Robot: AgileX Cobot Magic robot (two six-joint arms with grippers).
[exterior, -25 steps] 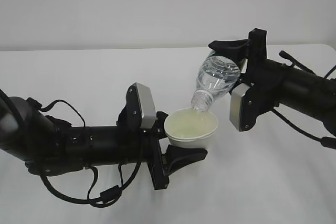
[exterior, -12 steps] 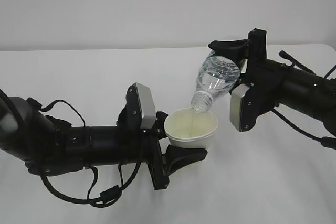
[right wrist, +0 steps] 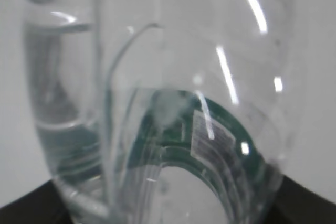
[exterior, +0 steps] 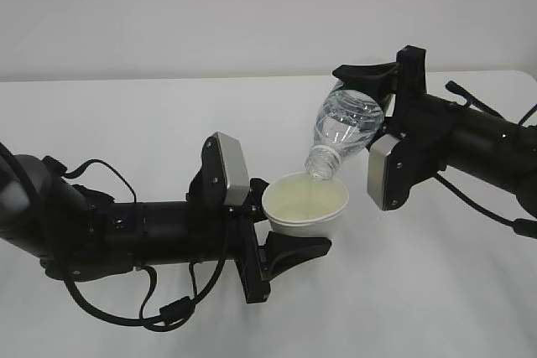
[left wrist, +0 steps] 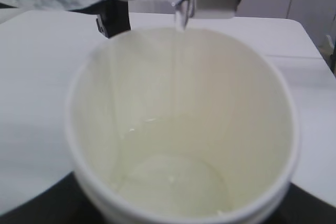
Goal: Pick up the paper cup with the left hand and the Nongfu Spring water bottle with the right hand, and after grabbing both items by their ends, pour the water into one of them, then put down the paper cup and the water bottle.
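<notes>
While the right wrist view is pretty much all clear plastic, you can only catch a bit of green label through the Nongfu Spring water bottle [right wrist: 157, 108], and the fingers holding it are mostly out of frame. Same deal on the left wrist view: the paper cup [left wrist: 181, 129] fills the shot and the fingers under it are just dark corners.

From the exterior view, the left hand [exterior: 281, 245] is closed around the paper cup [exterior: 305, 204] low on its wall, holding it upright above the bench [exterior: 126, 115]. The right hand [exterior: 373, 94] grips the bottle [exterior: 344, 127] by its base end, tipped neck-down, mouth right over the cup's rim. A thin stream of the water [left wrist: 180, 19] drops from the mouth, and a shallow pool sits in the cup bottom.

Bench is plain white, wall behind it pale and bare.
</notes>
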